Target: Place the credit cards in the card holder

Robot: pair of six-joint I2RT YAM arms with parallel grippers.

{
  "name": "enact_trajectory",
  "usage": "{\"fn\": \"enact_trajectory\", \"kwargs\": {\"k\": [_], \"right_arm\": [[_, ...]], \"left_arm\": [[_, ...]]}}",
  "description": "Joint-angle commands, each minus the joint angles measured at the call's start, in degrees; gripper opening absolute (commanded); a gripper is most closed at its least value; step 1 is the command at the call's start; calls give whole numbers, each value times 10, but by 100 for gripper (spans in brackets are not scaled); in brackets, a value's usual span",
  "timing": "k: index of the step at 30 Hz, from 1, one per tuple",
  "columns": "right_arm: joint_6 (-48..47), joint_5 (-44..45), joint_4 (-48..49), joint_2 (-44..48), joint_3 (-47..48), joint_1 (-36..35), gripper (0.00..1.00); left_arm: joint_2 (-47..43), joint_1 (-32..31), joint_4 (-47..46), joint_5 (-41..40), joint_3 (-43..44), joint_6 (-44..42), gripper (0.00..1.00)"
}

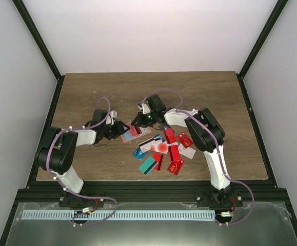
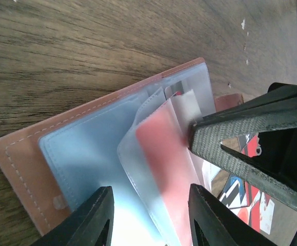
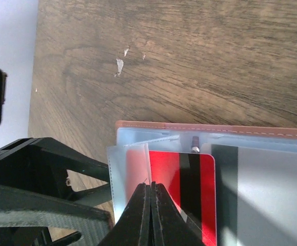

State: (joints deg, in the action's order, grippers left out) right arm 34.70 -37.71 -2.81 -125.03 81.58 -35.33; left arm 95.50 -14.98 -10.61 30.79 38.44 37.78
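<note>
Touching red striped card (image 3: 163, 174), floppy clear sleeve (image 2: 130, 164), stitched salmon card holder (image 2: 15, 169), right claw (image 3: 151, 185) clenched, left claw (image 2: 151, 192) released, loose cards (image 1: 169, 154) scattered beside

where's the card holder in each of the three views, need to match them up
top external: the card holder lies mid-table, just left of the loose credit cards.
left wrist: card holder fills the centre and left, lying open with its clear sleeves up.
right wrist: card holder sits lower right, its leather edge running across to the right border.
shared landmark: the red card in a clear sleeve shows in both wrist views.
</note>
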Motion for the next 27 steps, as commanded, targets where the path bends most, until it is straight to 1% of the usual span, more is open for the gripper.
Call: {"fn": "enact_trajectory", "kwargs": {"k": [1, 6, 9, 20, 23, 26, 27], "right_arm": [[9, -19, 20, 13, -7, 10, 1], [12, -27, 24, 11, -10, 13, 1], [13, -28, 26, 11, -12, 14, 1], [19, -40, 35, 6, -14, 16, 1], [20, -43, 36, 5, -14, 15, 1], [18, -45, 36, 4, -14, 16, 1], [18, -47, 36, 3, -14, 16, 1]], "left_arm": [[20, 2, -43, 20, 12, 13, 41], [38, 2, -70, 33, 14, 19, 37], [45, 2, -82, 38, 17, 36, 34], [72, 2, -113, 57, 29, 51, 21], [76, 2, -124, 62, 31, 55, 15], [83, 1, -140, 69, 31, 62, 5], [86, 1, -144, 72, 32, 65, 4]]}}
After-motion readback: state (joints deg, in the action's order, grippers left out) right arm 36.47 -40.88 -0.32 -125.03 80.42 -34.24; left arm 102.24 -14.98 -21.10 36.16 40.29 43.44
